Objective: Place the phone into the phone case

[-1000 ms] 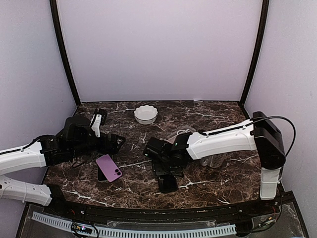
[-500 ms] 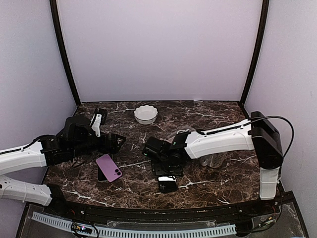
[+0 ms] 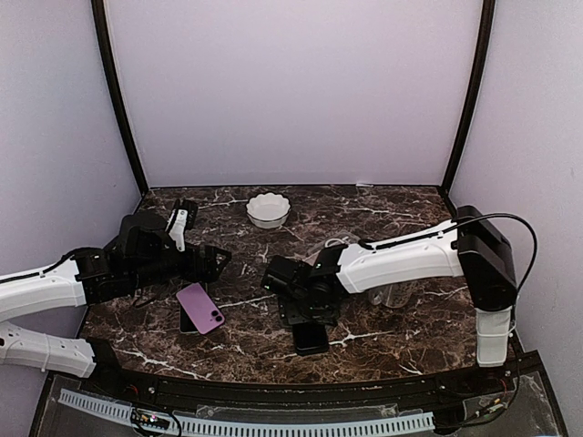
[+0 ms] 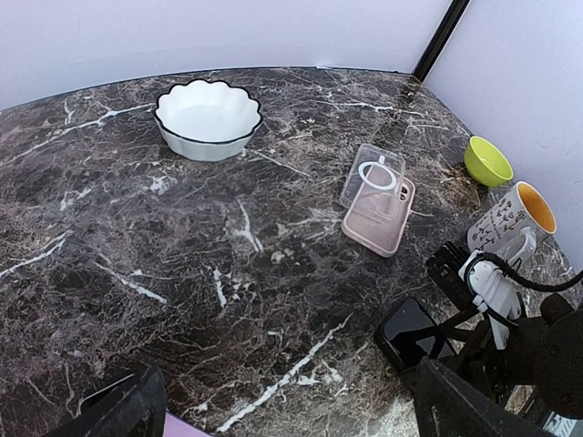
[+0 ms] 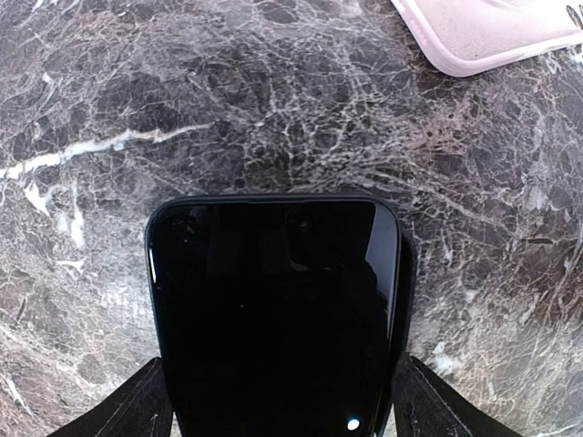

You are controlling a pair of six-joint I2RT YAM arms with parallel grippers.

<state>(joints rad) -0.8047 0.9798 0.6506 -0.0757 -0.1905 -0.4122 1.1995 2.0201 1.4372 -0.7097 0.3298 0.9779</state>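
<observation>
left arm [image 3: 36, 291], right arm [image 3: 401, 259]: white shells, black joints. left gripper [image 3: 221, 260], right gripper [image 3: 308, 320]: black. black cable [image 3: 524, 232] along right arm.

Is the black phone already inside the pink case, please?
No, bare table separates the black phone from the pink case.

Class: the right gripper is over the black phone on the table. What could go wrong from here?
1. The right gripper straddles the black phone at its thin side edges; a grip there could slip.
2. The pink case and clear case lie close together; the phone might knock the wrong one.
</observation>
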